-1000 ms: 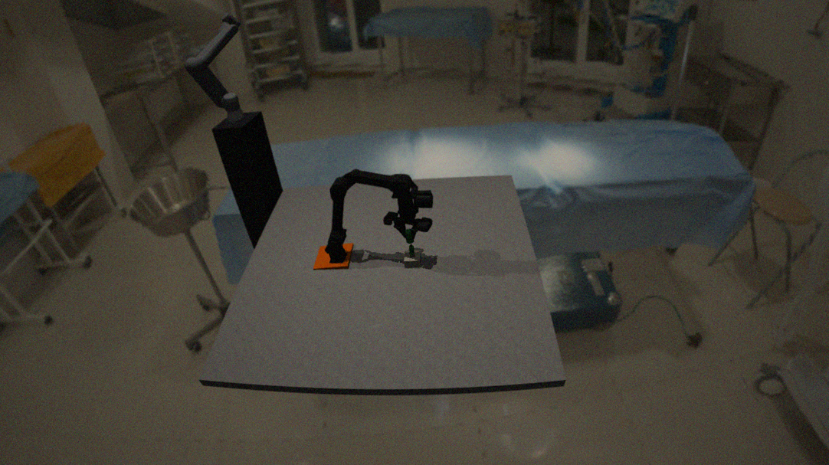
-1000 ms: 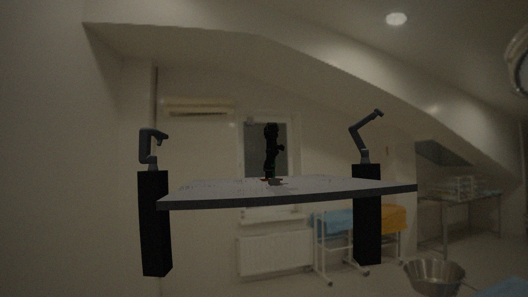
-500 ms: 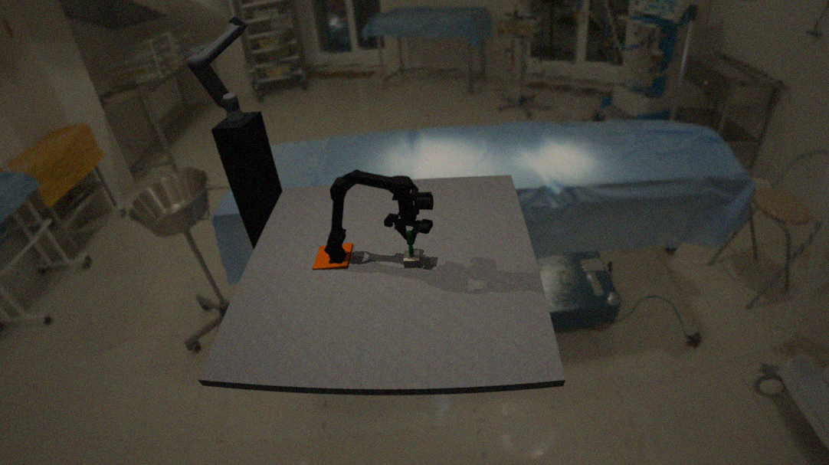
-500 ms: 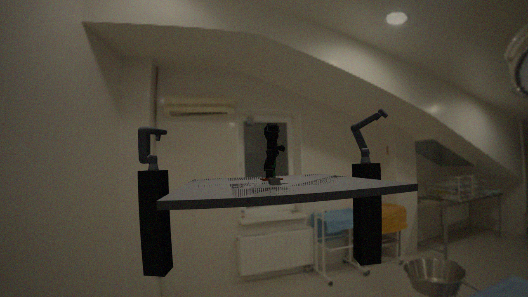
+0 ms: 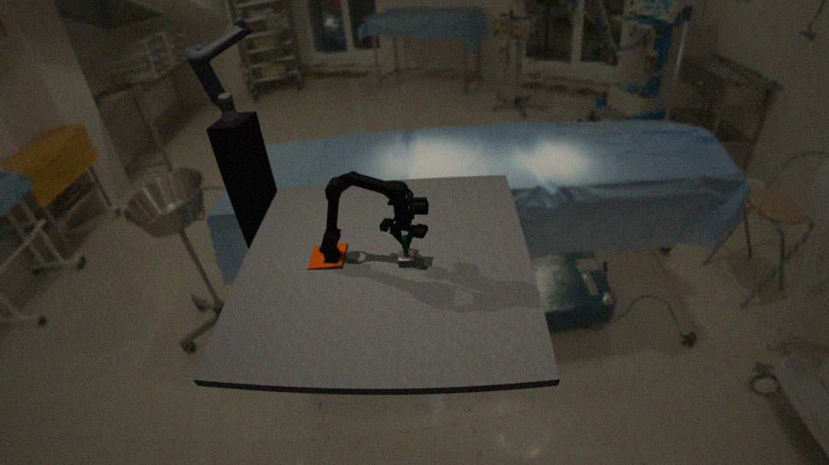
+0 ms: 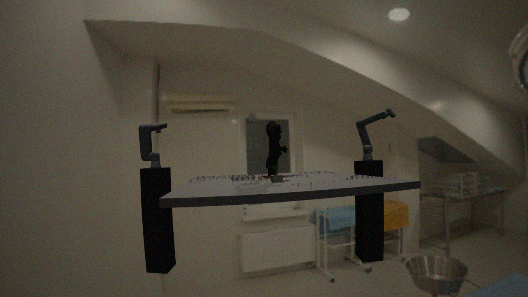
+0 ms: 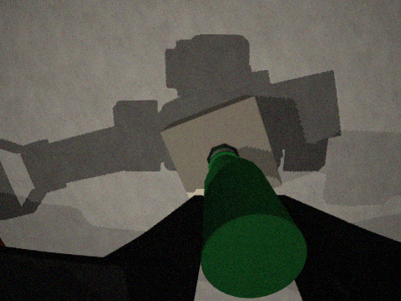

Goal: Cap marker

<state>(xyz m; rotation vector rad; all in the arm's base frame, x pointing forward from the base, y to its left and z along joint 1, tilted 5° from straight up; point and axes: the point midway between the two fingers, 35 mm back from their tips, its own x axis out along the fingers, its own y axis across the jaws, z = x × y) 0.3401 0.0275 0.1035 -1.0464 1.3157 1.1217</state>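
Grey worktop [image 7: 83, 17]: end effector [image 7: 251, 240] pinching the light, rigid, likely slippery cap [image 7: 251, 223] by its sides, above the marker [image 7: 223, 152].

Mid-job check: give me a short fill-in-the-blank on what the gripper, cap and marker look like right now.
1. The gripper is shut on the green ____.
2. In the wrist view, the cap lines up with the marker, which stands in the ____ block.
3. The arm's base sits on an ____ plate on the table.

Missing words: cap; holder; orange
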